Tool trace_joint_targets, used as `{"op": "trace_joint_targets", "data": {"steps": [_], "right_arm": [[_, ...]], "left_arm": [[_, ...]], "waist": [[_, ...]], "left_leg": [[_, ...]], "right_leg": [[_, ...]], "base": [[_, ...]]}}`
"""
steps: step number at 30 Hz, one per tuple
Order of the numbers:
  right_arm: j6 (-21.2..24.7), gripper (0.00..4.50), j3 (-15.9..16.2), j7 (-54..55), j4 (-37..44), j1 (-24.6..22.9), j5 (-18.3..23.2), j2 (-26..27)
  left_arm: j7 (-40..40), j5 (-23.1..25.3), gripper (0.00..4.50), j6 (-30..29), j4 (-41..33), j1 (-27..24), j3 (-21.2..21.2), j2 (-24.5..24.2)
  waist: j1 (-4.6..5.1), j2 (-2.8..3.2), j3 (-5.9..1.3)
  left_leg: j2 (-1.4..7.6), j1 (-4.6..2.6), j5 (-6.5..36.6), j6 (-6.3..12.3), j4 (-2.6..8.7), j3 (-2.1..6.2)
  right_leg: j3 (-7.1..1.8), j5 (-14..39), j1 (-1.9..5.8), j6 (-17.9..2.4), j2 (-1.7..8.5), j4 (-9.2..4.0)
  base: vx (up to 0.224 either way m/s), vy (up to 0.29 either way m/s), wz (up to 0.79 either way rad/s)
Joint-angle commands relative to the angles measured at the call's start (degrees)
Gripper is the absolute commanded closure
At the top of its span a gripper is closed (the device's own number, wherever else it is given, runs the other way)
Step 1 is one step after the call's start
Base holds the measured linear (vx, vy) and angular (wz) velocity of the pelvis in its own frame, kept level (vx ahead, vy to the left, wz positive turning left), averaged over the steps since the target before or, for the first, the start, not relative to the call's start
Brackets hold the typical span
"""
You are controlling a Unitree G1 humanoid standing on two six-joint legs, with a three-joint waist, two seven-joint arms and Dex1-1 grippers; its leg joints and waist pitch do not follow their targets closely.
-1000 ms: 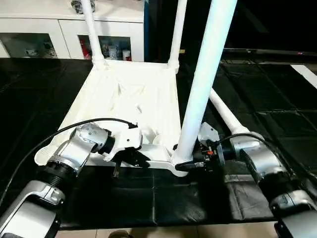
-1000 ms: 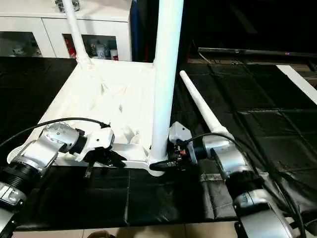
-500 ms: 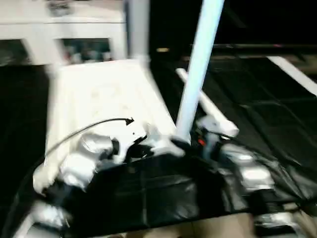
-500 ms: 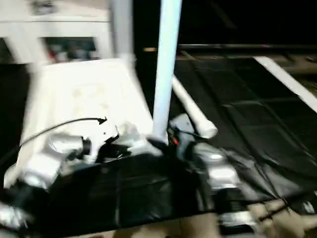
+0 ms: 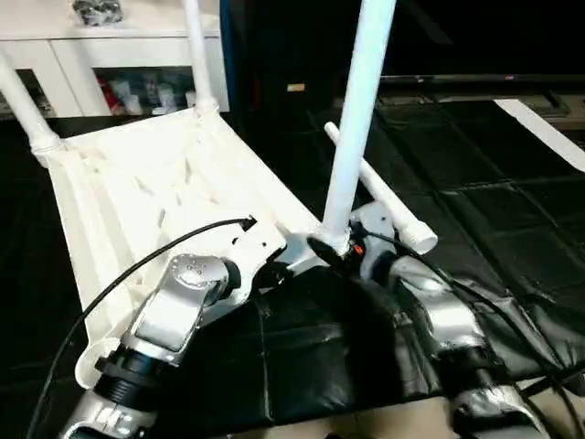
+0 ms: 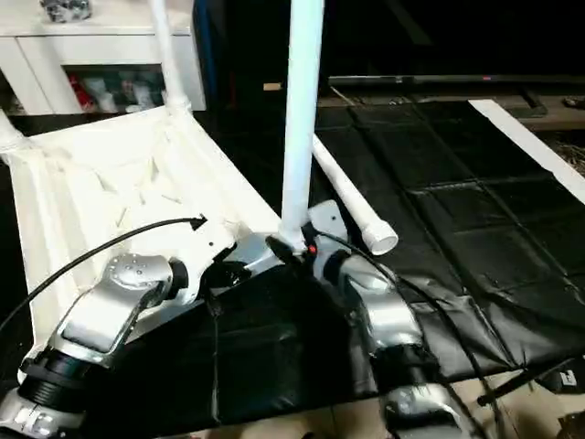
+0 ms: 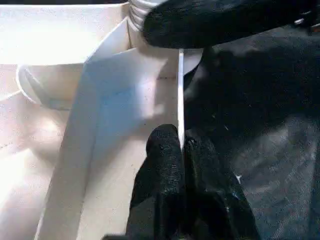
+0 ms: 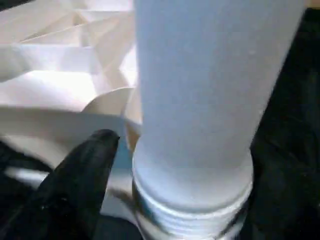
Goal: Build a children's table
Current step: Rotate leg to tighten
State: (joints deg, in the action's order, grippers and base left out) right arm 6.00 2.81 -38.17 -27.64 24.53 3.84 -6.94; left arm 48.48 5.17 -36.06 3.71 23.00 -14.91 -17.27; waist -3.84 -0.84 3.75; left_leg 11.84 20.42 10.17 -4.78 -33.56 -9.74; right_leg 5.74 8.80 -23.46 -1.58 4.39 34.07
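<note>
Place: you're in a home-like room.
Far left: white cabinet (image 5: 110, 55), ornaments behind its glass doors.
Work table: black padded mat (image 5: 457, 155).
Far right: dark TV (image 6: 439, 41).

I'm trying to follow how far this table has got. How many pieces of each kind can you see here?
Tabletop, lying underside up: 1
Legs standing in corner sockets: 3
Legs lying loose on the black mat: 1
Total: 5 pieces
</note>
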Motion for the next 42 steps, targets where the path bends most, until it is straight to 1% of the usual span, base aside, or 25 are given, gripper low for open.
{"op": "trace_joint_targets", "data": {"steps": [1, 3, 4, 5, 7, 9, 10, 12, 13, 14, 15, 17, 18, 19, 20, 21, 22, 25, 27, 31, 32, 33, 35, 39, 42], "right_arm": [[-2.97, 0.25, 1.34, -4.31, 1.89, -0.24, 0.46, -1.39], [-3.52, 0.14, 0.81, -8.51, 2.46, -0.80, 1.73, -3.83], [-3.77, 0.14, 0.36, -10.78, 2.68, -1.04, 2.65, -5.28], [-3.96, 0.07, -0.31, -14.28, 2.71, -1.13, 4.05, -7.59], [-3.61, 0.07, -0.41, -16.65, 2.76, -1.09, 4.78, -9.11], [-2.63, 0.07, 0.17, -22.27, 3.62, -1.20, 6.57, -11.80], [-2.23, 0.07, 0.41, -24.14, 3.89, -1.20, 7.10, -12.63], [-2.20, 0.07, 0.70, -25.39, 3.88, -1.13, 7.23, -13.23], [-2.06, 0.07, 1.26, -27.54, 3.72, -0.80, 7.31, -14.23], [-2.44, 0.07, 2.09, -29.56, 3.21, -0.22, 6.88, -15.33], [-2.58, 0.07, 2.37, -30.22, 3.03, -0.02, 6.72, -15.69], [-3.65, 0.07, 4.15, -33.24, 1.71, 1.12, 6.01, -17.01], [-3.65, 0.07, 4.15, -33.24, 1.71, 1.12, 6.01, -17.01], [-3.70, 0.07, 5.55, -35.94, 1.18, 1.82, 5.73, -17.70], [-3.70, 0.07, 5.77, -36.30, 1.14, 1.93, 5.66, -17.78], [-3.65, 0.07, 6.68, -37.74, 1.01, 2.36, 5.37, -18.05], [-4.04, 0.07, 7.28, -38.23, 0.30, 3.01, 4.79, -17.88], [-5.00, 0.07, 8.30, -38.71, -1.80, 4.43, 4.08, -17.26], [-5.19, 0.07, 8.60, -38.91, -2.28, 4.74, 4.07, -17.13], [-5.13, 0.07, 9.60, -40.15, -3.51, 5.83, 4.24, -16.32], [-5.09, 0.24, 9.84, -40.73, -3.81, 6.06, 4.33, -16.27], [-5.09, 0.24, 9.84, -40.73, -3.81, 6.06, 4.33, -16.27], [-5.39, 0.53, 10.14, -41.58, -4.69, 6.50, 4.37, -16.24], [-5.52, 0.84, 10.30, -41.90, -5.14, 6.68, 4.42, -16.26], [-5.67, 1.09, 10.16, -42.15, -5.84, 6.91, 4.38, -16.03]], "left_arm": [[0.84, -1.36, 4.50, 2.71, -0.94, 1.41, 0.61, -0.59], [3.64, -1.97, 4.50, 5.97, 0.60, 1.78, 0.37, -2.42], [5.71, -2.28, 4.50, 8.76, 1.55, 2.02, 0.06, -3.63], [9.26, -3.47, 4.50, 12.55, 2.98, 2.42, -0.02, -4.98], [11.30, -4.32, 4.50, 14.24, 3.91, 2.83, 0.07, -5.48], [14.19, -4.43, 4.50, 17.18, 6.51, 4.18, -0.81, -6.78], [15.14, -4.45, 4.50, 18.12, 7.39, 4.64, -1.12, -7.20], [15.85, -4.62, 4.50, 18.64, 7.86, 4.97, -1.44, -7.59], [17.41, -5.02, 4.50, 19.31, 8.72, 5.58, -1.78, -8.08], [19.98, -5.49, 4.50, 20.60, 9.59, 6.18, -2.43, -8.90], [20.87, -5.64, 4.50, 21.06, 9.89, 6.38, -2.66, -9.18], [25.17, -5.56, 4.50, 24.04, 11.76, 7.03, -4.26, -10.69], [25.17, -5.56, 4.50, 24.04, 11.76, 7.03, -4.26, -10.69], [27.58, -5.06, 4.50, 26.48, 13.30, 7.55, -5.35, -11.57], [27.92, -4.98, 4.50, 26.78, 13.52, 7.63, -5.51, -11.68], [29.26, -4.67, 4.50, 27.97, 14.43, 7.97, -6.13, -12.10], [30.13, -4.38, 4.50, 29.07, 15.19, 8.31, -6.68, -12.37], [31.23, -3.94, 4.50, 30.75, 16.52, 9.00, -7.48, -12.63], [31.45, -3.89, 4.50, 31.21, 16.95, 9.20, -7.61, -12.66], [31.85, -3.71, 4.50, 32.82, 19.06, 10.42, -7.87, -12.02], [31.88, -3.64, 4.50, 33.42, 19.69, 10.69, -7.92, -11.89], [31.88, -3.64, 4.50, 33.42, 19.69, 10.69, -7.92, -11.89], [32.04, -3.64, 4.50, 34.55, 20.88, 11.13, -8.01, -11.80], [31.99, -3.64, 4.50, 35.02, 21.46, 11.35, -8.07, -11.79], [31.96, -3.59, 4.50, 35.68, 22.49, 11.72, -7.99, -11.57]], "waist": [[-0.37, 0.53, -4.24], [-0.39, 0.46, -4.12], [-0.47, 0.62, -4.17], [-0.63, 0.43, -4.07], [-1.06, 0.47, -4.08], [-1.38, 0.46, -4.14], [-1.88, 0.55, -4.19], [-1.98, 0.51, -4.17], [-2.20, 0.45, -4.24], [-2.35, 0.35, -4.29], [-2.72, 0.50, -4.33], [-3.08, 0.36, -4.41], [-3.22, 0.41, -4.36], [-3.58, 0.35, -4.36], [-3.58, 0.35, -4.36], [-3.95, 0.38, -4.44], [-4.21, 0.32, -4.42], [-4.37, 0.26, -4.40], [-4.30, 0.23, -4.42], [-4.11, 0.08, -4.48], [-4.12, 0.07, -4.50], [-4.10, 0.08, -4.51], [-4.13, 0.10, -4.49], [-4.17, 0.14, -4.49], [-4.21, 0.09, -4.40]], "left_leg": [[1.16, -0.05, 13.17, 2.21, 3.82, 0.29], [1.07, -0.07, 13.68, 2.39, 3.82, 0.29], [1.07, -0.09, 14.16, 2.53, 3.79, 0.33], [0.93, -0.19, 14.79, 3.09, 3.78, 0.30], [1.24, -0.35, 14.33, 2.83, 3.84, 0.27], [1.14, -0.46, 14.45, 2.96, 3.78, 0.22], [1.30, -0.93, 14.82, 3.08, 3.68, 0.06], [1.44, -0.73, 14.72, 2.83, 3.78, 0.17], [1.40, -0.58, 14.37, 2.85, 3.77, 0.19], [1.40, -0.64, 14.03, 2.84, 3.74, 0.15], [1.47, -0.73, 13.69, 2.81, 3.69, 0.12], [1.50, -0.62, 12.95, 2.77, 3.64, 0.03], [1.52, -0.64, 12.88, 2.74, 3.62, 0.03], [1.53, -0.67, 12.95, 2.86, 3.59, -0.01], [1.53, -0.67, 12.95, 2.86, 3.59, -0.01], [1.69, -0.67, 12.57, 2.74, 3.59, -0.02], [1.77, -0.90, 12.78, 2.65, 3.60, -0.06], [1.85, -0.93, 13.27, 1.95, 3.69, -0.07], [1.81, -0.58, 13.77, 1.63, 3.76, 0.06], [1.70, -0.35, 12.95, 1.63, 3.72, 0.12], [1.70, -0.41, 12.62, 1.70, 3.67, 0.08], [1.70, -0.33, 12.47, 1.74, 3.66, 0.09], [1.68, -0.42, 12.49, 1.89, 3.60, 0.02], [1.77, -0.45, 12.81, 1.82, 3.62, 0.05], [1.74, -0.55, 13.46, 1.68, 3.66, 0.04]], "right_leg": [[-2.98, 17.27, 3.44, -9.37, 3.68, -4.26], [-2.91, 18.39, 3.43, -9.24, 3.63, -4.45], [-2.92, 19.09, 3.50, -8.99, 3.69, -4.47], [-2.85, 20.32, 3.37, -8.50, 3.62, -4.95], [-2.99, 19.79, 3.30, -8.85, 3.66, -4.61], [-2.95, 19.82, 3.29, -9.03, 3.62, -4.61], [-3.09, 19.35, 2.91, -9.44, 3.58, -4.60], [-3.09, 18.74, 3.10, -9.99, 3.71, -4.35], [-3.01, 18.61, 3.24, -10.10, 3.75, -4.32], [-3.02, 18.44, 3.23, -10.11, 3.73, -4.31], [-3.07, 17.96, 3.17, -10.34, 3.77, -4.20], [-3.12, 16.87, 3.25, -10.82, 3.82, -3.92], [-3.10, 17.02, 3.17, -10.83, 3.85, -3.94], [-3.05, 17.95, 3.15, -10.54, 3.83, -3.98], [-3.05, 17.95, 3.15, -10.54, 3.83, -3.98], [-3.16, 17.68, 3.14, -10.45, 3.97, -3.86], [-3.13, 17.55, 2.88, -10.67, 3.88, -3.91], [-3.23, 16.89, 2.85, -11.37, 3.96, -3.66], [-3.20, 17.91, 3.23, -10.91, 4.14, -3.63], [-3.18, 18.54, 3.40, -10.11, 4.21, -3.68], [-3.18, 18.42, 3.36, -10.11, 4.21, -3.70], [-3.19, 18.23, 3.40, -10.17, 4.20, -3.65], [-3.16, 18.50, 3.30, -10.29, 4.15, -3.72], [-3.15, 18.54, 3.29, -10.40, 4.16, -3.67], [-3.13, 20.10, 3.21, -9.99, 4.17, -3.85]], "base": [[0.000, 0.000, 0.00], [0.000, 0.000, 0.00], [0.000, 0.000, 0.00], [0.000, 0.000, 0.00], [0.000, 0.000, 0.00], [0.000, 0.000, 0.00], [0.000, 0.000, 0.00], [0.000, 0.000, 0.00], [0.000, 0.000, 0.00], [0.000, 0.000, 0.00], [0.000, 0.000, 0.00], [0.000, 0.000, 0.00], [0.000, 0.000, 0.00], [0.000, 0.000, 0.00], [0.000, 0.000, 0.00], [0.000, 0.000, 0.00], [0.000, 0.000, 0.00], [0.000, 0.000, 0.00], [0.000, 0.000, 0.00], [0.000, 0.000, 0.00], [0.000, 0.000, 0.00], [0.000, 0.000, 0.00], [0.000, 0.000, 0.00], [0.000, 0.000, 0.00], [0.000, 0.000, 0.00]]}}
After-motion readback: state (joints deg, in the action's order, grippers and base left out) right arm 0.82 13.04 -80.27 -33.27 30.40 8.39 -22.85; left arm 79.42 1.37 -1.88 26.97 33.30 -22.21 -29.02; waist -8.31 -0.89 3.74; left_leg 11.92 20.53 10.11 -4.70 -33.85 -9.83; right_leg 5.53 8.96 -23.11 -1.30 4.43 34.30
